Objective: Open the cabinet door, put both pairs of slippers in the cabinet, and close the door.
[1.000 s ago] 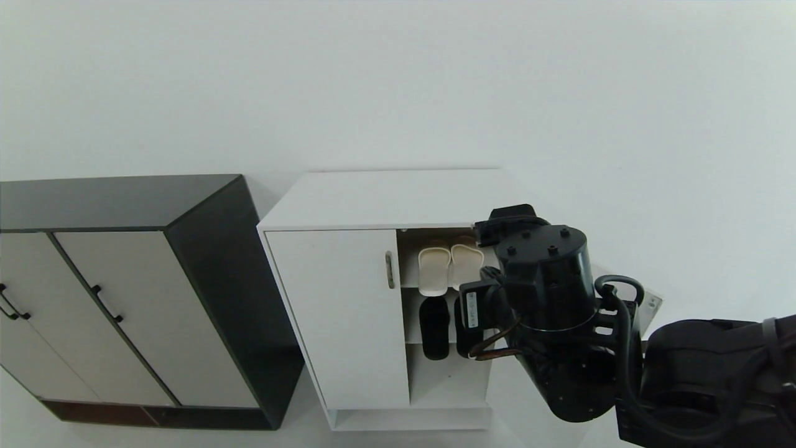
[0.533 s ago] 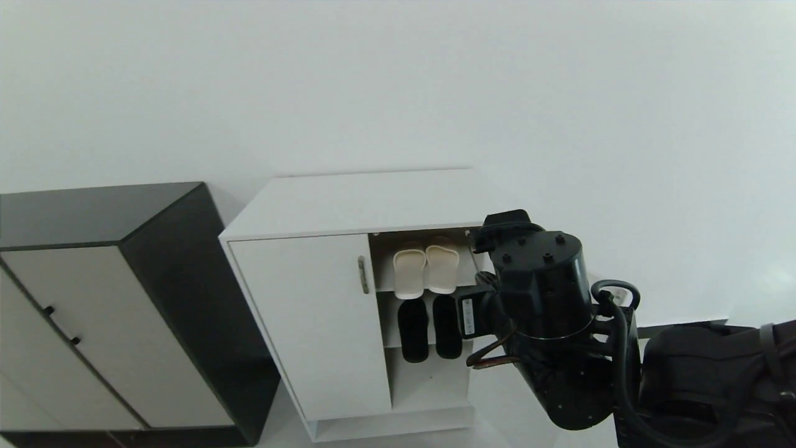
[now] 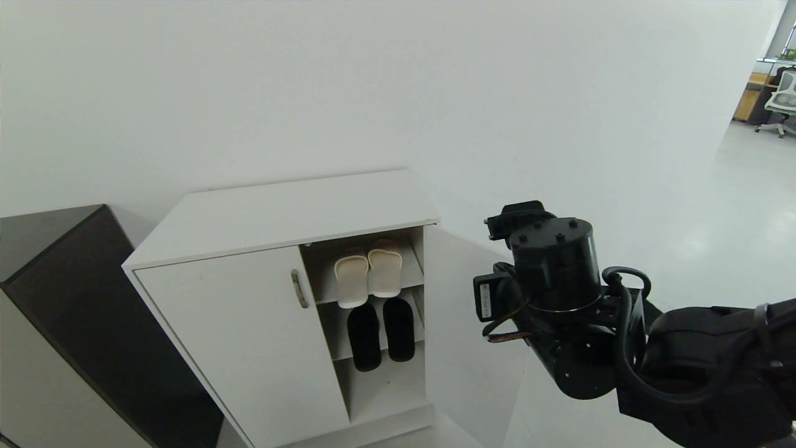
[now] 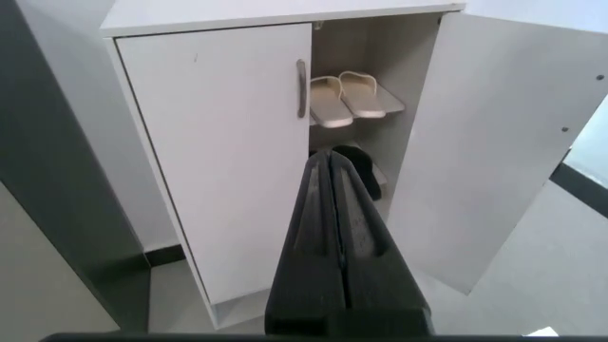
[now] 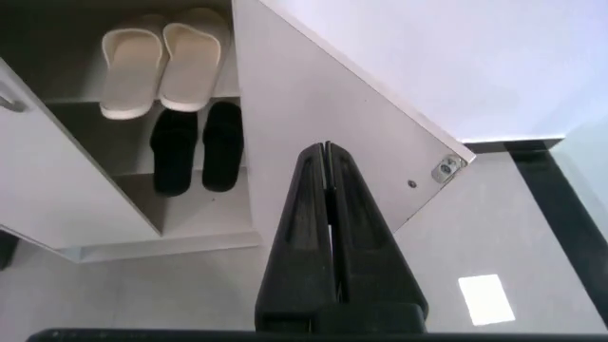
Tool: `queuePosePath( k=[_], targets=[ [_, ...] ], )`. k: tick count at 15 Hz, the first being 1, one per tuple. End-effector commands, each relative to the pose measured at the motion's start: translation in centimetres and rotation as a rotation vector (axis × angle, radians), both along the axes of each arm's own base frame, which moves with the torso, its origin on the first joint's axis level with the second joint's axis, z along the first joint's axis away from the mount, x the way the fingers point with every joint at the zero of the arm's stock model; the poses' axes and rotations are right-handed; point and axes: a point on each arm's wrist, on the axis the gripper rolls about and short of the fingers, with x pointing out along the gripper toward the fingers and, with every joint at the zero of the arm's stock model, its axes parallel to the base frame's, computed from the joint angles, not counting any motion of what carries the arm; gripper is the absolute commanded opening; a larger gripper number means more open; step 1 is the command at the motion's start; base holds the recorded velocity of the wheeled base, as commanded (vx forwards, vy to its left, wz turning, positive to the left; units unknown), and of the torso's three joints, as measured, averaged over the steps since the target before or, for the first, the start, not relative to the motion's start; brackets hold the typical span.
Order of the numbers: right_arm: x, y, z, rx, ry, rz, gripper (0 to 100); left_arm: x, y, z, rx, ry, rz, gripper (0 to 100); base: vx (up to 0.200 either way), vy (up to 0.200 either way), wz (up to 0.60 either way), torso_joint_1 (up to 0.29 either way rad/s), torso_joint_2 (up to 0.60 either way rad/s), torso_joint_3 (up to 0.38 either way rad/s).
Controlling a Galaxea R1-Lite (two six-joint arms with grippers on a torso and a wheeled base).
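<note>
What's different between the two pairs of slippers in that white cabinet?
The white slippers are pale, while the black slippers are dark. The white slippers sit on the top shelf and the black slippers on the shelf just below. Both pairs lie neatly side by side inside the cabinet, beside its open door.

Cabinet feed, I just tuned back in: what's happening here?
Both pairs are already inside the white cabinet: the white slippers on the upper shelf, the black slippers on the shelf below. Its right door stands open; the left door is shut. The right gripper, near the open door, and the left gripper are both shut and empty. Only closing remains.
</note>
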Motion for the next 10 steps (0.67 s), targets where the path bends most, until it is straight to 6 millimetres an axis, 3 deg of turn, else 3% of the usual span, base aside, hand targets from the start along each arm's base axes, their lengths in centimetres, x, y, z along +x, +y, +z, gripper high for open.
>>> queuePosePath(
  k=[1,3,6,8,10],
  targets=[
    [1.8,-1.7,0.9,0.014,-0.017,-0.051,0,0.0,0.0,0.0,0.0,0.001,0.001,0,0.0,0.0,0.0,0.0,0.0,0.0],
    [3.6,-3.1,1.5,0.039,-0.025,-0.081,0,0.0,0.0,0.0,0.0,0.001,0.001,0,0.0,0.0,0.0,0.0,0.0,0.0],
    [4.9,-4.4,1.9,0.057,-0.028,-0.093,0,0.0,0.0,0.0,0.0,0.001,0.001,0,-0.2,0.0,0.0,0.006,0.0,-0.001],
    [5.5,-4.9,1.9,0.064,-0.026,-0.094,0,0.0,0.0,0.0,0.0,0.001,0.001,0,0.0,0.0,0.0,0.0,0.0,0.0],
    [7.6,-5.7,1.4,0.075,-0.02,-0.131,0,0.0,0.0,0.0,0.0,0.001,0.001,0,0.0,0.0,0.0,0.0,0.0,0.0]
  ],
)
